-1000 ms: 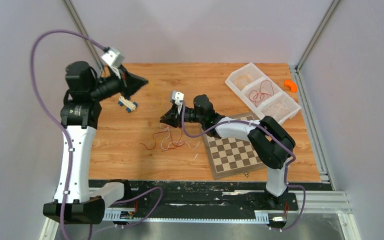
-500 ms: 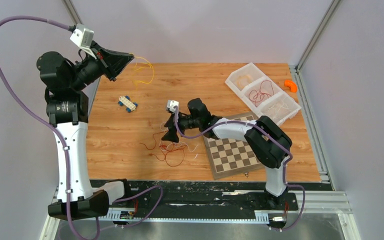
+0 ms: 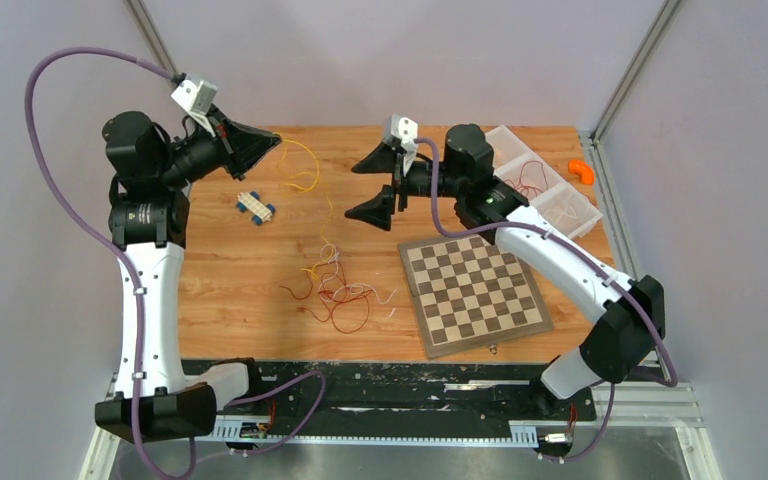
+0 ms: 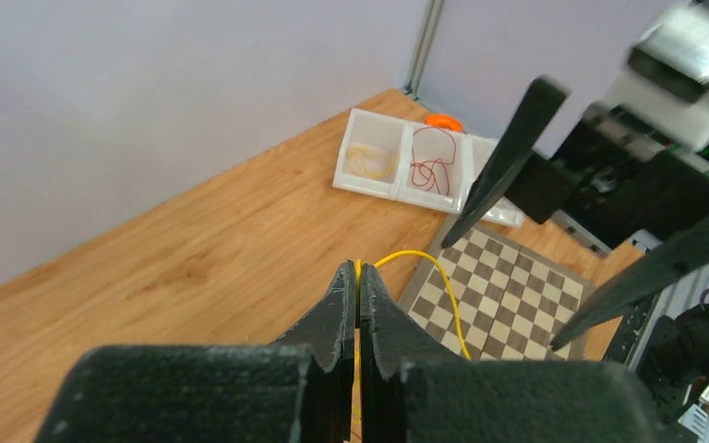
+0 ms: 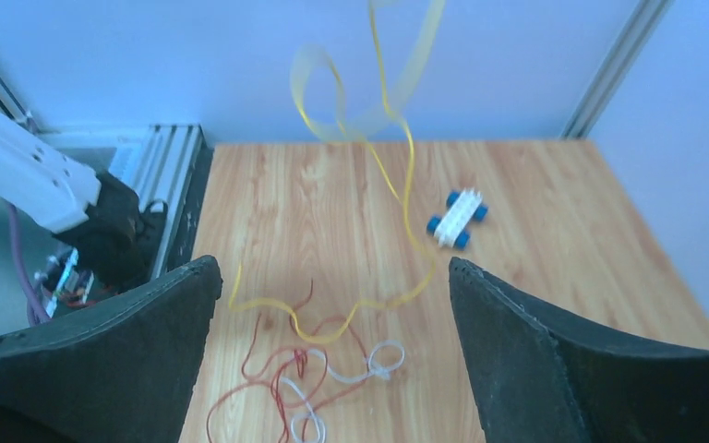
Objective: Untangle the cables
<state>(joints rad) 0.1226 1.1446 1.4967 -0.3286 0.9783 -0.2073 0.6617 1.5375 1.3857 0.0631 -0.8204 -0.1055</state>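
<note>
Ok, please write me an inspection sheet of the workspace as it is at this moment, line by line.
Surface: wooden table, no spill seen.
Job's things: yellow cable hangs from the left gripper down to the red and white cables, which lie tangled on the table.
Clutter: chessboard; blue-and-white toy; white compartment tray with thin wires inside; small orange object beside it.
Grippers: left gripper shut on the yellow cable; right gripper open, holding nothing.
Cables: purple arm cables run along both arms, apart from the thin cables.
Surroundings: plain walls; metal frame post in the corner.
</note>
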